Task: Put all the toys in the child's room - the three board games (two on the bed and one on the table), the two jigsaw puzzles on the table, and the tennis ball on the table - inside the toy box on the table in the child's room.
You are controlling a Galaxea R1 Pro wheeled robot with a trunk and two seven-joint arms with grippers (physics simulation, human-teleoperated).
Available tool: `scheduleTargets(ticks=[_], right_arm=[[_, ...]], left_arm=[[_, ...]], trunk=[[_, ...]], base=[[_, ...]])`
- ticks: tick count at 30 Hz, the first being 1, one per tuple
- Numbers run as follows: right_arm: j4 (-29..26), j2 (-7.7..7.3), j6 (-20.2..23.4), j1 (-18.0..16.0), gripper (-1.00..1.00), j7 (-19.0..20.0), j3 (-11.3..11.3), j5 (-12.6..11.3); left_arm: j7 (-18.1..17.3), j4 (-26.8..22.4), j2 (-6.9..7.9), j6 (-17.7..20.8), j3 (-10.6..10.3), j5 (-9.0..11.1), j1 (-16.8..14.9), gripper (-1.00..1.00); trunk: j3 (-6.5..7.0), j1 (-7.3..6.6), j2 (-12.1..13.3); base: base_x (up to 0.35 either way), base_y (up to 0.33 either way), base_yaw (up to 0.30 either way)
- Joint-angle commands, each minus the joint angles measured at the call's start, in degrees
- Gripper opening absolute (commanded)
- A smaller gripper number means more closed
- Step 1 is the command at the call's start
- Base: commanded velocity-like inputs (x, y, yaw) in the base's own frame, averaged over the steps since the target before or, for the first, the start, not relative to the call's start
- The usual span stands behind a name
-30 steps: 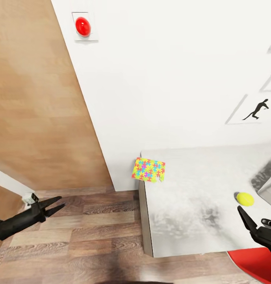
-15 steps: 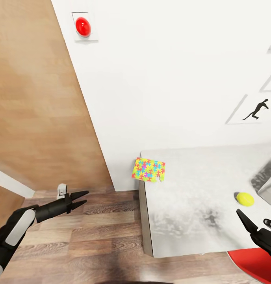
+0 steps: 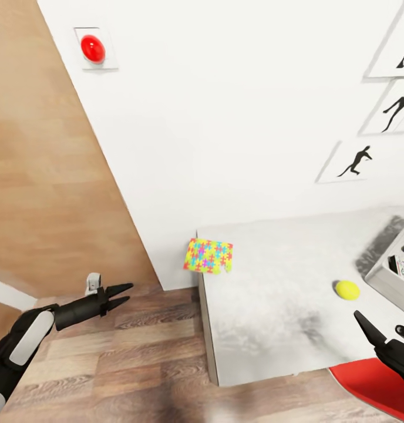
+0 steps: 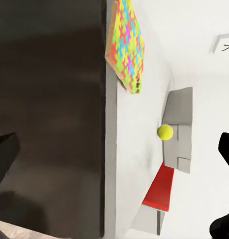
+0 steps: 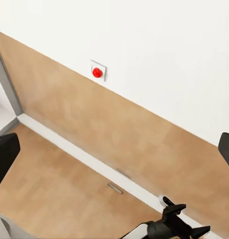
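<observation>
Puzzle centre frame, on table corner, overhanging edge by wall. Likely thin, light, stiff slab: pinch overhanging edge.

Ball right, near toy box; small, round, apt to roll, so grip across middle.

Left gripper lower left, over floor, fingers spread wide, empty. Right gripper lower right, spread wide, empty.

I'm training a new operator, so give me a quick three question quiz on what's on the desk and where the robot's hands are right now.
1. True or false: the jigsaw puzzle lies at the table's corner near the wall.
2. What sits nearest the toy box? A) tennis ball B) jigsaw puzzle C) red button
3. Over what does the left hand hover?

Key
1. True; its edge overhangs the corner.
2. A.
3. The wood-plank floor, beside the table; its fingers are spread wide, holding nothing.
</observation>
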Motion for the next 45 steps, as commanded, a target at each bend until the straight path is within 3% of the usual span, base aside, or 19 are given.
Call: scheduleTargets(ticks=[1, 15, 28, 38, 45], right_arm=[[-0.1, -0.04, 0.5, 0.0, 1.0, 0.0, 0.0, -0.3], [-0.1, -0.02, 0.5, 0.0, 1.0, -0.1, -2.2, -0.4], [-0.1, -0.02, 0.5, 0.0, 1.0, 0.0, -2.4, -0.3], [-0.1, 0.05, 0.5, 0.0, 1.0, 0.0, -2.4, -0.4], [-0.1, 0.35, 0.5, 0.0, 1.0, -0.1, -2.3, -0.3]], left_arm=[[-0.1, 0.0, 0.06, -0.1, -0.1, 0.1, 0.0, 1.0], [-2.3, 0.0, 0.17, -2.0, -0.2, -0.5, 0.0, 1.0], [-2.9, 0.4, 0.29, -2.0, -0.2, -0.5, 0.0, 1.0], [-6.3, 0.4, 0.5, -2.2, -0.2, -0.7, 0.0, 1.0], [-8.0, 0.4, 0.69, -2.3, -0.1, -4.7, 0.0, 1.0]], trunk=[[0.0, 0.06, -0.1], [0.6, 0.06, -0.1], [1.18, 0.06, -0.1], [1.84, 0.06, -0.1], [2.11, 0.06, -0.1]], base=[[0.198, 0.0, -0.209], [0.12, 0.0, -0.139], [0.005, 0.0, -0.126], [0.061, 0.0, -0.178], [0.038, 0.0, -0.03]])
